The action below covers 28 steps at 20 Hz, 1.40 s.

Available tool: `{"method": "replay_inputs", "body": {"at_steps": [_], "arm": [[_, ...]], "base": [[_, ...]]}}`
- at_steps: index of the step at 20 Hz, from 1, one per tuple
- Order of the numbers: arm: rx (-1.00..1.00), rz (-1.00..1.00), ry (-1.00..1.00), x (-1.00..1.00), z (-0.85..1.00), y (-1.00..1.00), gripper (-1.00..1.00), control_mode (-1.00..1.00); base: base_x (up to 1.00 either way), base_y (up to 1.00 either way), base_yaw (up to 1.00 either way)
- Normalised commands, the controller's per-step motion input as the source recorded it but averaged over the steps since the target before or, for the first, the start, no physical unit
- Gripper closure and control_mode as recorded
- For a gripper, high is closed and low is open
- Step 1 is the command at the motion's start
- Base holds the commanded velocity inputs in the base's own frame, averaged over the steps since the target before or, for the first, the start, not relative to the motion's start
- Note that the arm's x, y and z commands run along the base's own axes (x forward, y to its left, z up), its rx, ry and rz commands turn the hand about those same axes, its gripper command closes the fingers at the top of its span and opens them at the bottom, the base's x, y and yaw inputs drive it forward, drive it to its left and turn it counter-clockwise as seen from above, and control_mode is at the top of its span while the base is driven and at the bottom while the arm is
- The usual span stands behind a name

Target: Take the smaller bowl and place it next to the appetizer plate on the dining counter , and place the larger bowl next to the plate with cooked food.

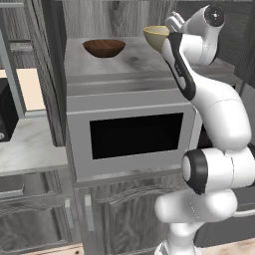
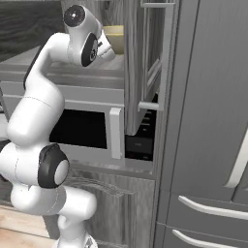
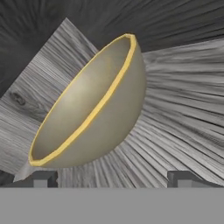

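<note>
Deep yellowish-tan larger bowl [image 3: 92, 109]

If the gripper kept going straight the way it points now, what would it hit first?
Most likely the larger bowl: in the hand view it sits dead ahead of the open gripper, between the two fingertips' lines. How much gap remains is hard to judge; grey wood-grain panelling lies behind it.

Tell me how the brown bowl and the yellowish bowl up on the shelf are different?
The smaller bowl is dark brown wood with grain; the larger bowl is pale yellowish-tan and smooth. The smaller bowl is shallow, the larger bowl deeper. The smaller bowl sits off to the left, away from the arm; the larger bowl sits right in front of the open gripper. Both are round, stand upright on the same grey shelf, and look empty.
</note>
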Motion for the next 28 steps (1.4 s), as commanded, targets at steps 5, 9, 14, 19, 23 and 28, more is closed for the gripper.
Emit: {"method": "replay_inputs", "body": {"at_steps": [5,9,14,19,23,28], "arm": [[0.00,0.01,0.00,0.24,0.00,0.00,-1.00,-1.00],[0.00,0.01,0.00,0.25,0.00,0.00,-1.00,-1.00],[0.00,0.00,0.00,0.27,0.00,-0.02,-1.00,-1.00],[0.00,0.00,0.03,0.29,0.00,-0.06,-1.00,-1.00],[0.00,0.00,0.01,0.32,0.00,-0.02,-1.00,-1.00],[0.00,0.00,0.00,0.28,0.00,-0.03,-1.00,-1.00]], "base": [[0.00,0.00,0.00],[0.00,0.00,0.00],[0.00,0.00,0.00],[0.00,0.00,0.00],[0.00,0.00,0.00],[0.00,0.00,0.00]]}}
